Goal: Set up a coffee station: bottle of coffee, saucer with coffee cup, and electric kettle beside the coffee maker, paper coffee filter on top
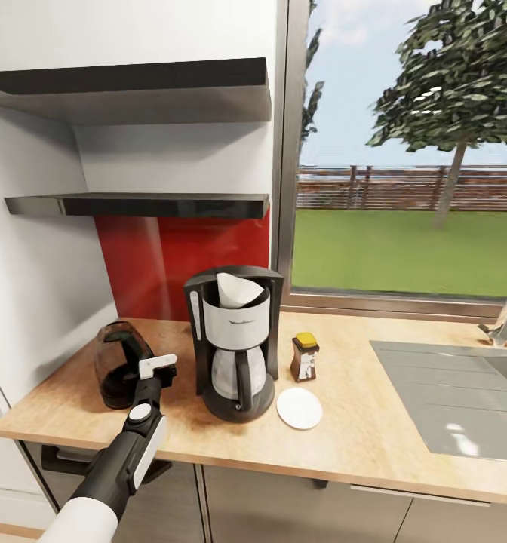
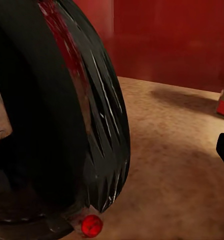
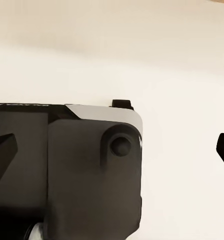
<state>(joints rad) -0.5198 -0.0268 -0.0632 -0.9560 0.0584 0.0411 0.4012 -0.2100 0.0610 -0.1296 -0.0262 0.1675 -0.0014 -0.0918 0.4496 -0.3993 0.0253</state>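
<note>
Left gripper reaches over the wooden countertop and sits right against the dark electric kettle. I cannot tell if it is open or shut. In the left wrist view the kettle's round black side is very close, with a small red dot low on it. Just past the gripper, to its right, stands the coffee maker with a white paper filter on top. Farther right are the bottle of coffee and the white saucer, both near the coffee maker. Right gripper fingers are spread apart, holding nothing.
</note>
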